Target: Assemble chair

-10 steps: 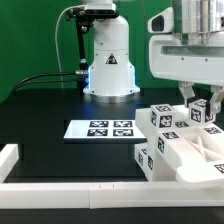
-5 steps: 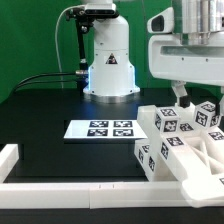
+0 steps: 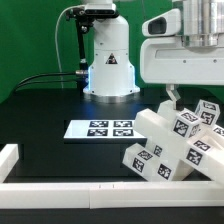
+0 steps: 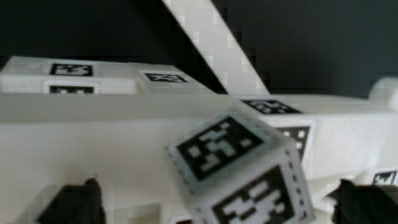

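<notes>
Chair, the white blocky plastic structure of bars and panels bearing black-and-white square tags [image 3: 175, 145], sits at the exterior view's lower right on the black table [image 3: 50, 115], close against the low white border rail [image 3: 60, 185]. It leans tilted, a bar end raised toward the arm. Several pieces look joined into one stepped body; whether every part is on cannot be told, since the edge of the view cuts the structure off. Judgement: assembly well advanced, final seating or a last part may remain.

Two-finger gripper [image 3: 170, 96] hangs just above the raised end, jaws spread wide, nothing gripped between them. Wrist view: dark fingertips [image 4: 75, 200] stand to either side of a tagged white cube end [image 4: 240, 165], apart from it.

Against one second ago: the chair then sat lower and squarer with the fingers closed on its top; it has since tipped and swung toward the exterior view's left, and the jaws have let go.

Marker board [image 3: 100, 129] lies flat, unmoved.
</notes>
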